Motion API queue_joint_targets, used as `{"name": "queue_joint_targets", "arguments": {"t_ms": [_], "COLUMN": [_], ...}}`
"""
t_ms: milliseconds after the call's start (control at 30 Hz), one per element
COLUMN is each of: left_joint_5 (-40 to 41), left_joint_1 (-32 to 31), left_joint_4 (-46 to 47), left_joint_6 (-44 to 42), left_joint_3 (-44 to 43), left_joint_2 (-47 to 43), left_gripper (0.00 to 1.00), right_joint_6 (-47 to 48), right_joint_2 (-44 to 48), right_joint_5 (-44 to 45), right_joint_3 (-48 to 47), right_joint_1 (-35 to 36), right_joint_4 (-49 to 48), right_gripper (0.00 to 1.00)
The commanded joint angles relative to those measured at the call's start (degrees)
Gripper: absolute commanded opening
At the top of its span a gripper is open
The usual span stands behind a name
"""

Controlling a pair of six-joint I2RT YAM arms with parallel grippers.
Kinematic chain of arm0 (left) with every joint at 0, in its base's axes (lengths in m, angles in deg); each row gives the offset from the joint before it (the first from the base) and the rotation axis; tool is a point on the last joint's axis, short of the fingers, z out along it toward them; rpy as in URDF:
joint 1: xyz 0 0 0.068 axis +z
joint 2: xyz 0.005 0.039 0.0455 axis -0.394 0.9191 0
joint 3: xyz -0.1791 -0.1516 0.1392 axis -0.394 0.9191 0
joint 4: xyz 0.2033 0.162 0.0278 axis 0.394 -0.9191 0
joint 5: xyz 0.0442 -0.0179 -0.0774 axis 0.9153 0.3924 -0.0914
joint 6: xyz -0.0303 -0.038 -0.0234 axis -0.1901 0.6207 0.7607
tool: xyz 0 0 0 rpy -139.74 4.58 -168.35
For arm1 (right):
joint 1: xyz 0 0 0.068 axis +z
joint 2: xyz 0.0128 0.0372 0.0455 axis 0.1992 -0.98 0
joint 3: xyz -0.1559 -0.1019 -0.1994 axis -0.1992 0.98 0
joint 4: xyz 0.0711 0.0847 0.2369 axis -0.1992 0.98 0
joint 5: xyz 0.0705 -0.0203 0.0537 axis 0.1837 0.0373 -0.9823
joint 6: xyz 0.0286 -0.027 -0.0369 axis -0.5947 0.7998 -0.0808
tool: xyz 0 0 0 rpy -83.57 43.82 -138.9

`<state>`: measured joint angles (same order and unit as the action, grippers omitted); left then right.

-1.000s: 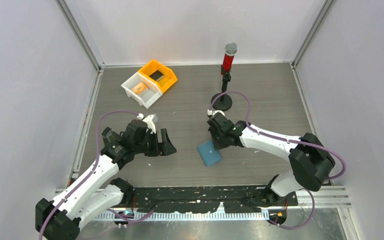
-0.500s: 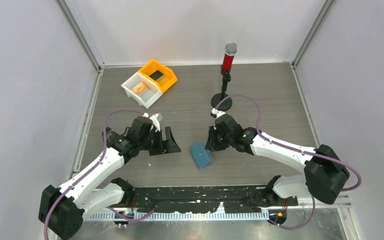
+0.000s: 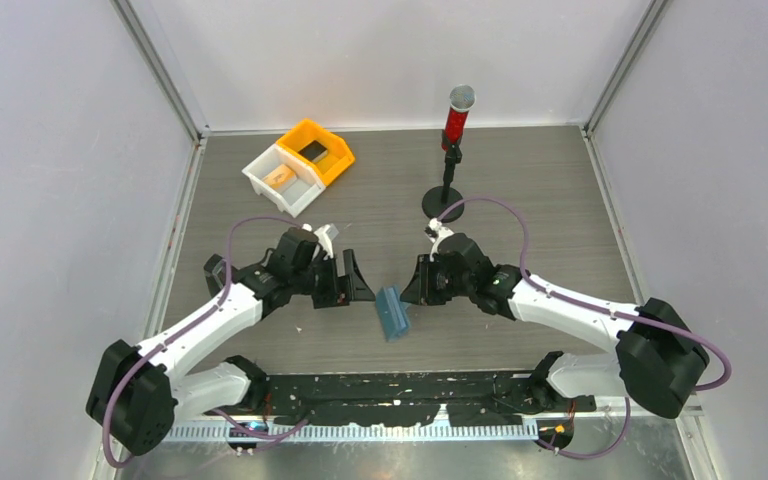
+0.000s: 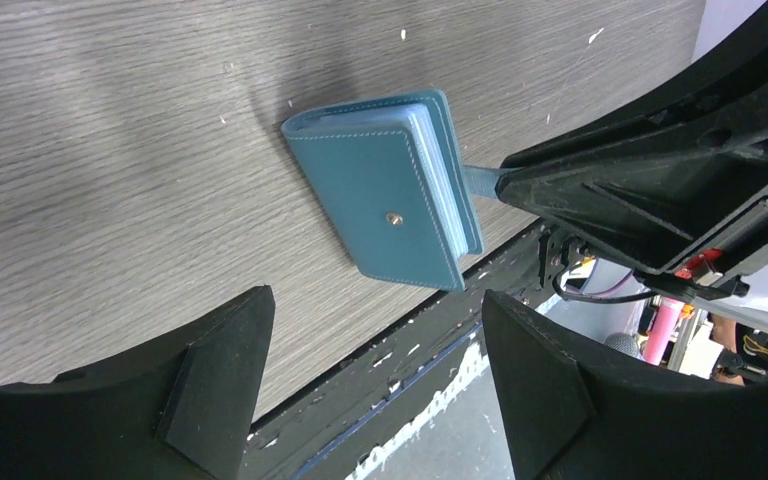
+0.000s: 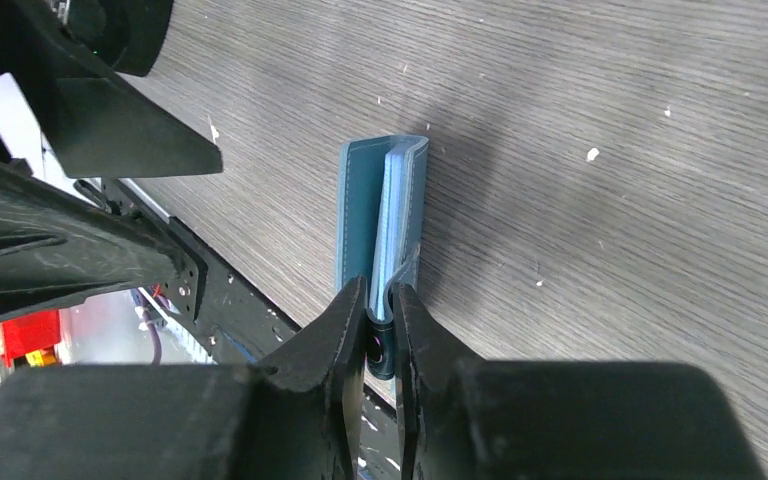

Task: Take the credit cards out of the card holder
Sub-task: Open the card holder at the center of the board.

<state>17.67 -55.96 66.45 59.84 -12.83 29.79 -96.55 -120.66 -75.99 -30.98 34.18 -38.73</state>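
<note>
Top external view: the right tool (image 3: 407, 298) is pinched narrow on the card holder (image 3: 392, 313). A second ago the holder lay flat on the table (image 3: 520, 190) under that tool. It now stands on its long edge and has been carried across toward the left tool (image 3: 352, 285). The left tool has advanced to meet it. Its jaws are spread wide and hold nothing, and the holder sits just ahead of its fingertips, not touching them.

Right wrist view: the grip falls on the holder's end nearest that tool, apparently on the closing tab. The covers are slightly parted, with pale sleeves between them. No card edge can be made out there.

Well beyond the left tool, a tan flat piece (image 3: 280, 177) lies in the white bin (image 3: 250, 175) and a dark one (image 3: 312, 151) in the orange bin (image 3: 343, 155). They are too small to confirm as the credit cards.

Assessment: the holder is being presented upright so that the open tool can reach the sleeves. If the binned pieces are the cards, extraction is largely complete.
</note>
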Motion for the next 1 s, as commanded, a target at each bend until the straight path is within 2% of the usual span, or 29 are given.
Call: {"name": "queue_joint_targets", "arguments": {"t_ms": [0,467,967], "left_joint_5": [-2.0,-4.3,-5.7], "left_joint_1": [-0.7,-1.1,-2.9], "left_joint_4": [5.3,7.9,9.6], "left_joint_6": [0.8,1.1,1.0], "left_joint_3": [-0.3,-0.5,-2.5], "left_joint_2": [1.9,7.4,12.9], "left_gripper": [0.79,0.74,0.76], "right_joint_6": [-2.0,-2.8,-2.9], "right_joint_2": [1.5,2.5,2.6], "right_joint_5": [-2.6,-3.3,-4.3], "right_joint_3": [0.7,2.8,2.5], "right_joint_1": [0.0,0.2,0.2], "right_joint_4": [-5.5,-6.4,-8.2], "right_gripper": [0.05,0.05,0.05]}}
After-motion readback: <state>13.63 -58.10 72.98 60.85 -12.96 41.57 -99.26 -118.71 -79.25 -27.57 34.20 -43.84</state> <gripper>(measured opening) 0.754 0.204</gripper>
